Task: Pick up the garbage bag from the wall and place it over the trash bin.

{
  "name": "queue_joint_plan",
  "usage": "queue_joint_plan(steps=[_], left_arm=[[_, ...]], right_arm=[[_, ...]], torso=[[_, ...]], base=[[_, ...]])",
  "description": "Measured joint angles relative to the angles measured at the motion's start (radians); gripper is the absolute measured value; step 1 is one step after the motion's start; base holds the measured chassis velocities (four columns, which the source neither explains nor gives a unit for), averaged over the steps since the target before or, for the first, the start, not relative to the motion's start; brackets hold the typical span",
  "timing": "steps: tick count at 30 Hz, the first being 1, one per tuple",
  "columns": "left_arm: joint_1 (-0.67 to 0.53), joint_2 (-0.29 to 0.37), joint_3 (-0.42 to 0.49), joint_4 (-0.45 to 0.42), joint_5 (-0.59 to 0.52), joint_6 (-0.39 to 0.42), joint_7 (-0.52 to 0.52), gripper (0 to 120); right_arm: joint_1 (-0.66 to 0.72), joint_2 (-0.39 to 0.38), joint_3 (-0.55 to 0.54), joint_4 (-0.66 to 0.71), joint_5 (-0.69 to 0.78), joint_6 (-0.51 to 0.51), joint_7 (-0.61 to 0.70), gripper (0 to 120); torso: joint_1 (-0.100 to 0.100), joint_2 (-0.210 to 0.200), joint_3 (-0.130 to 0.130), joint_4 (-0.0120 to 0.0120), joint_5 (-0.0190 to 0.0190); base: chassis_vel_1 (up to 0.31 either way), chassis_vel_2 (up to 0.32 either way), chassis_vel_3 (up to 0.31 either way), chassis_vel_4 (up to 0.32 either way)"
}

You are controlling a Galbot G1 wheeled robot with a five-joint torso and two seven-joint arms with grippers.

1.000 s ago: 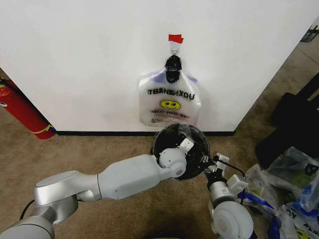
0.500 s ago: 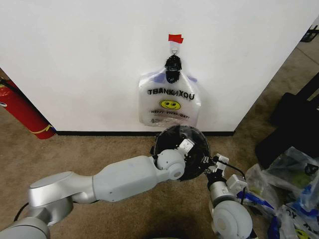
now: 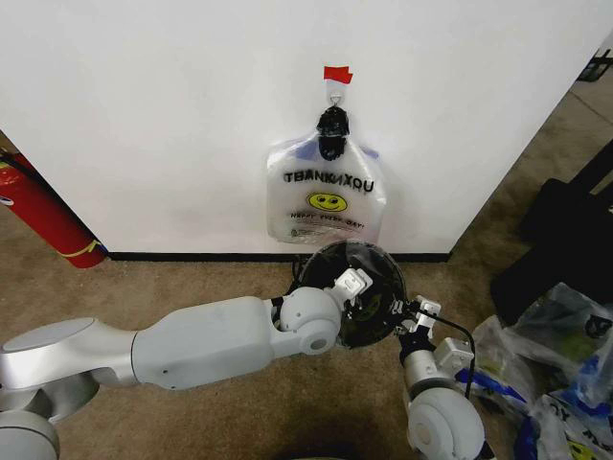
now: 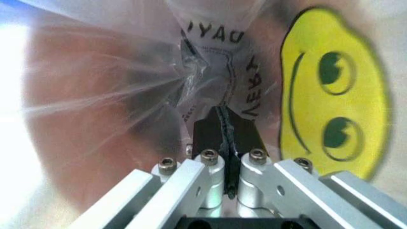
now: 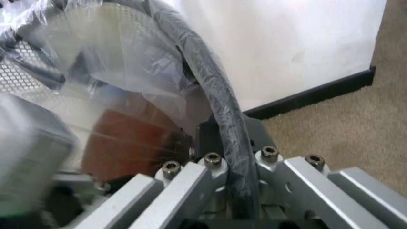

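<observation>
A see-through white garbage bag [image 3: 326,201] with a yellow smiley hangs from a small hook [image 3: 335,91] under red tape on the white wall [image 3: 172,115]. Below it stands the black mesh trash bin [image 3: 385,266], with clear film lying inside. My left gripper [image 3: 352,286] reaches into the bin. In the left wrist view, the left gripper [image 4: 222,126] is shut on thin film printed with a smiley [image 4: 334,95]. My right gripper [image 3: 412,314] sits at the bin's right side. In the right wrist view, the right gripper [image 5: 219,131] is shut on the film-covered rim [image 5: 197,62].
A red fire extinguisher [image 3: 43,216] leans at the wall's left end. At the right lie a big black fabric bag [image 3: 565,240] and a heap of clear bags [image 3: 556,374]. A black baseboard [image 5: 318,90] meets brown carpet [image 5: 343,143].
My left arm has risen a little and its upper segments have swung left, while its gripper stays inside the bin. The right gripper and the hanging bag are unmoved.
</observation>
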Motion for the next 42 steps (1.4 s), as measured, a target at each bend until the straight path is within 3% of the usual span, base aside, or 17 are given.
queue_joint_plan(steps=[12, 22, 27, 32, 36, 37, 42], left_arm=[[-0.021, -0.093, 0.082, 0.174, -0.066, 0.0, 0.013, 0], [0.002, -0.179, 0.051, 0.278, -0.072, -0.001, 0.03, 0], [0.013, -0.185, 0.029, 0.288, -0.073, -0.001, 0.031, 0], [0.018, -0.159, 0.001, 0.229, -0.088, -0.001, 0.018, 0], [0.042, -0.073, -0.014, 0.045, -0.082, -0.038, 0.008, 0], [0.042, -0.073, -0.014, 0.045, -0.082, -0.038, 0.008, 0], [0.087, 0.043, -0.091, -0.143, -0.087, -0.132, 0.084, 0]], right_arm=[[0.003, -0.011, -0.001, 0.007, 0.003, 0.001, 0.0, 0], [0.003, -0.008, -0.003, 0.007, 0.009, 0.003, 0.0, 0], [0.003, -0.002, -0.001, 0.002, 0.018, 0.004, 0.001, 0], [0.006, 0.0, 0.006, -0.008, 0.042, 0.003, 0.01, 0], [0.018, 0.002, 0.012, -0.005, 0.155, -0.036, 0.061, 0], [0.018, 0.002, 0.012, -0.005, 0.155, -0.036, 0.061, 0], [0.034, 0.0, 0.025, -0.01, 0.251, -0.07, 0.097, 0]], torso=[[0.0, 0.0, 0.0, 0.0001, 0.0002], [0.0, 0.0, 0.0, 0.0, 0.0003], [0.0, 0.0, 0.0, 0.0, 0.0002], [0.0, 0.0, 0.0, -0.0001, 0.0], [0.0, 0.0, 0.0, 0.0002, 0.0], [0.0, 0.0, 0.0, 0.0002, 0.0], [0.0, 0.0, 0.0, -0.0002, -0.0001]], base=[[0.0, 0.0, 0.0, 0.0], [0.0, 0.0, 0.0, 0.0], [0.0, 0.0, 0.0, 0.0], [0.0, 0.0, 0.0, 0.0], [0.0, 0.0, 0.0, 0.0], [0.0, 0.0, 0.0, 0.0], [0.0, 0.0, 0.0, 0.0]])
